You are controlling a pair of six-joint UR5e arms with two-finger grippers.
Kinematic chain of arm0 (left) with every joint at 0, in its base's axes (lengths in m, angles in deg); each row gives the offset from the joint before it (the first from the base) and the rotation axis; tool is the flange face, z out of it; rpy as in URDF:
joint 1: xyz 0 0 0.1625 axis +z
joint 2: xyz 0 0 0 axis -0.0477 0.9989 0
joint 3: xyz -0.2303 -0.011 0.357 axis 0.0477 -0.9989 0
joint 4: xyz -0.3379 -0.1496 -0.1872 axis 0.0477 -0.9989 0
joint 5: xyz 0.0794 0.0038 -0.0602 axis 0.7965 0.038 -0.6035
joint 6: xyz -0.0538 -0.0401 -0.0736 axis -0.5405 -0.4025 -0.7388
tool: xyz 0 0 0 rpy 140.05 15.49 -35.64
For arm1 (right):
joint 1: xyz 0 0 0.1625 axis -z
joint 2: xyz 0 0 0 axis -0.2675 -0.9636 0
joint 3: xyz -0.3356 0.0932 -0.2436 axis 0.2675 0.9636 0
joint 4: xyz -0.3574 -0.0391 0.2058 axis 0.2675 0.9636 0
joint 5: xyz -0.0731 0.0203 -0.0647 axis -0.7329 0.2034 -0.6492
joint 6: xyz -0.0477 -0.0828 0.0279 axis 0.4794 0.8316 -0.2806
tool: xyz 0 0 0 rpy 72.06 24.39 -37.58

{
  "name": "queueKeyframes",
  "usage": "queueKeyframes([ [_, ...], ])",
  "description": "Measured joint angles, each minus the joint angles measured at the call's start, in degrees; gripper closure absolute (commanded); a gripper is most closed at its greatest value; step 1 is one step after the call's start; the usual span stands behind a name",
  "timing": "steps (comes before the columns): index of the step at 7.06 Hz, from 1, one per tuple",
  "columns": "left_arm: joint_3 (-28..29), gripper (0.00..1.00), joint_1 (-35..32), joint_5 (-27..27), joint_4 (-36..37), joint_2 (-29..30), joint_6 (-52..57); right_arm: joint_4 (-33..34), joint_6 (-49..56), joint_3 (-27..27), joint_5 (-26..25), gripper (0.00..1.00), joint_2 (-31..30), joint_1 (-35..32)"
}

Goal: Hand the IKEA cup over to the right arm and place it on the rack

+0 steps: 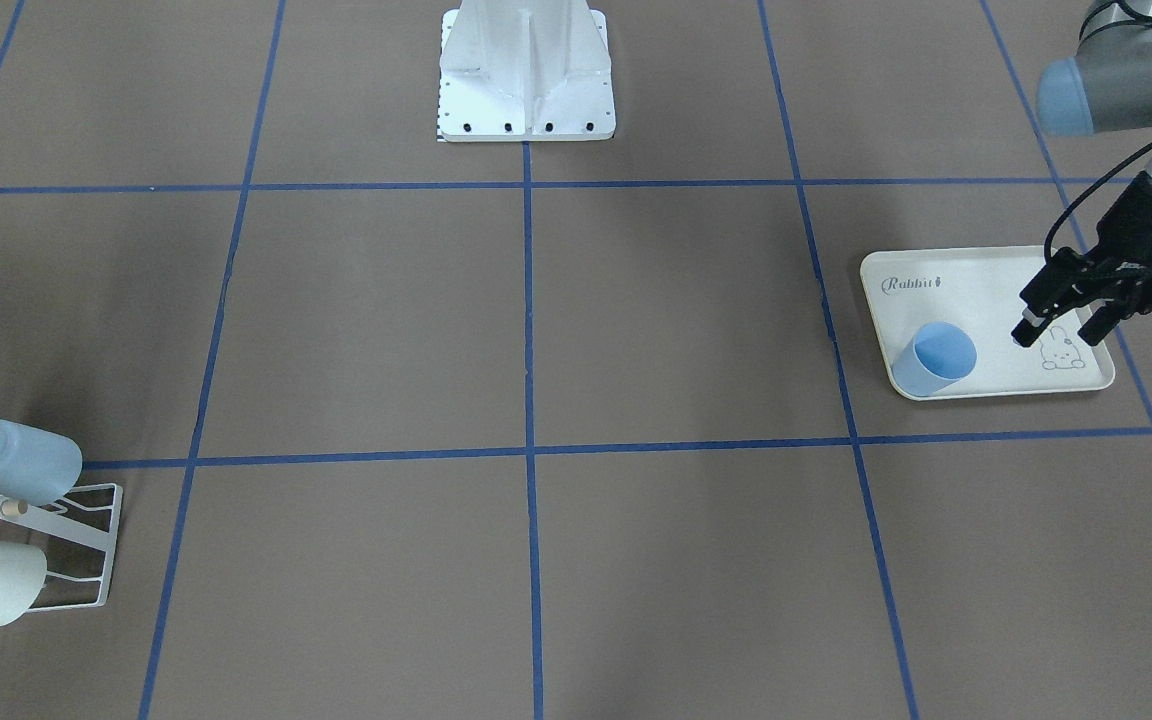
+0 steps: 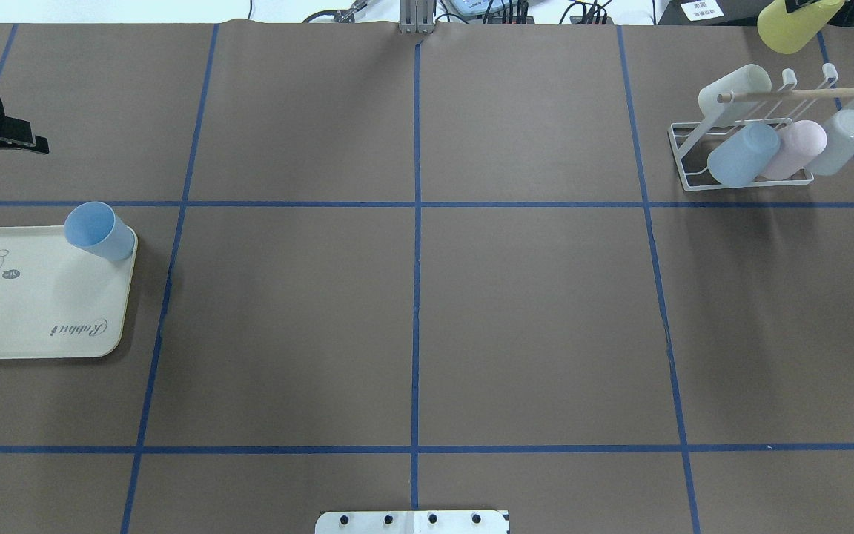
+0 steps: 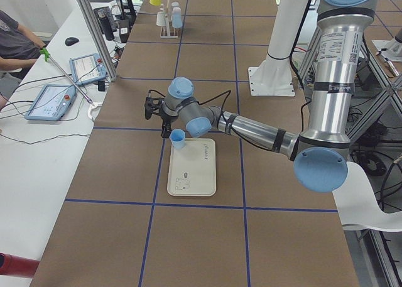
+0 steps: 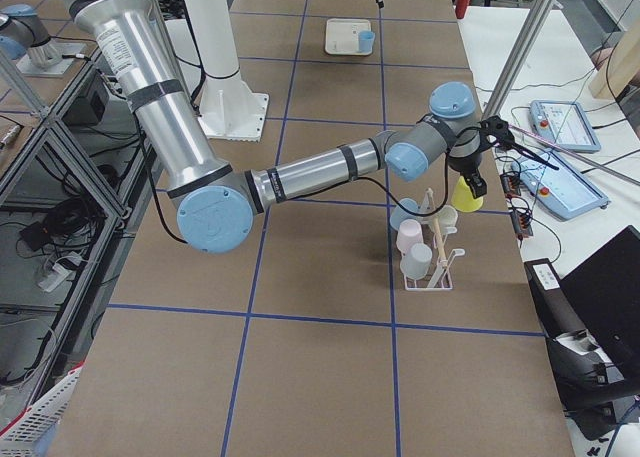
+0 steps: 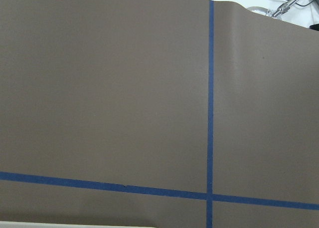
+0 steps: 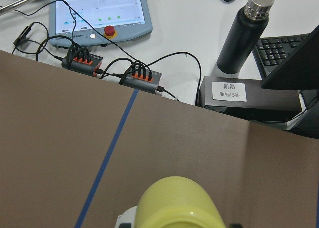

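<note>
Nearest the robot, a white metal base plate (image 2: 412, 521) is seen on the brown paper-covered table (image 2: 531, 319), which is marked into squares by blue tape. Farther out, on the robot's left, a cream rectangular tray (image 2: 34, 311) printed with a rabbit is laid flat. A light-blue plastic cup (image 2: 101, 231) is stood upright, mouth up, on the tray's far corner, on the side toward the table's middle, and is touched by nothing. By the tray's far edge, the black two-finger left gripper (image 1: 1061, 332) is held in the air, apart from that cup. Its fingers (image 1: 1028, 335) are spread wide and nothing is held between them.

Far out on the robot's right, a small white wire rack (image 2: 683, 159) with a light wooden dowel (image 2: 798, 94) is set on the table. Four cups are carried on it, tilted: a pale-blue cup (image 2: 742, 154), a pink cup (image 2: 794, 148) and a pale-grey cup (image 2: 846, 141) in the near row, and a cream cup (image 2: 735, 85) behind them.

Beyond the rack, near the table's far edge, a yellow plastic cup (image 2: 794, 28) is clamped in the black right gripper (image 4: 476, 180) and held in the air, clear of the rack. The fingers themselves are mostly hidden by the cup.

Farthest, a white desk (image 6: 189, 33) is seen past the table edge, with a grey control tablet (image 6: 99, 13) and a black bottle with a silver cap (image 6: 244, 33) on it.
</note>
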Motion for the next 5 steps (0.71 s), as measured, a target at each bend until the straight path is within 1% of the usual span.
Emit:
queueKeyframes([
  [2, -0.3, 0.00, 0.1, 0.1, 0.1, -0.1, 0.1, 0.6, 3.1, 2.9, 0.7, 0.74, -0.6, -0.6],
  [5, -0.7, 0.00, 0.1, 0.1, 0.1, -0.1, 0.0, 0.5, 3.7, 4.3, 2.9, 0.74, -1.9, -0.7],
])
